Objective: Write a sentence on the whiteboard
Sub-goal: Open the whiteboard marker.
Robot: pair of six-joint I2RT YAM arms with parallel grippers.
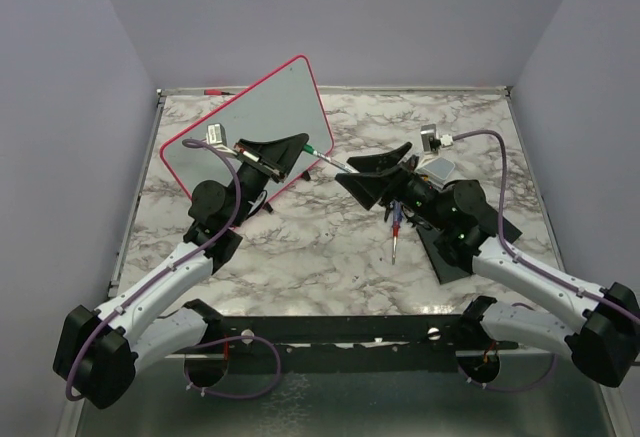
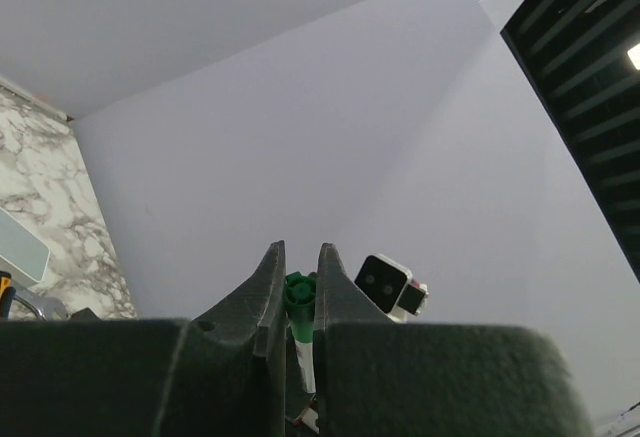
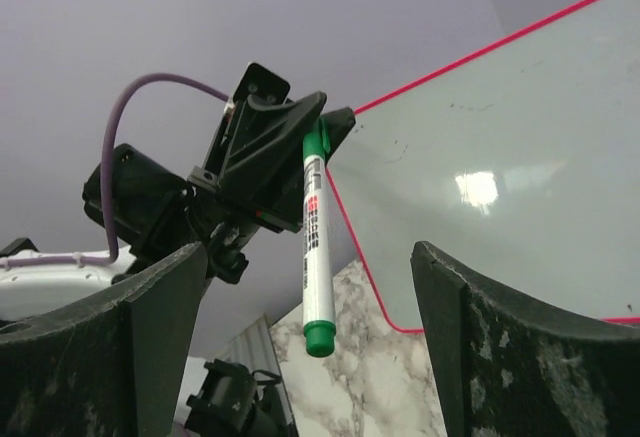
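left gripper (image 2: 300, 287) clamped shut on green marker (image 3: 315, 247), held out just in front of whiteboard (image 1: 250, 117); right gripper (image 1: 372, 169) wide open, empty, facing the marker's free end, likely to uncap or take it.

Left wrist view. The two dark fingers (image 2: 262, 292) of the left hand (image 2: 300, 257) point upward and are pressed onto a marker (image 2: 299, 297), whose green end sits in the narrow gap between them with a white barrel below. Just right of the fingertips, farther off, is a small white camera module (image 2: 385, 282) with a black two-lens face. The marbled bench (image 2: 60, 187) shows at left, a lilac wall (image 2: 300, 107) fills the background, and dark ceiling slats (image 2: 580, 57) cross the upper right.
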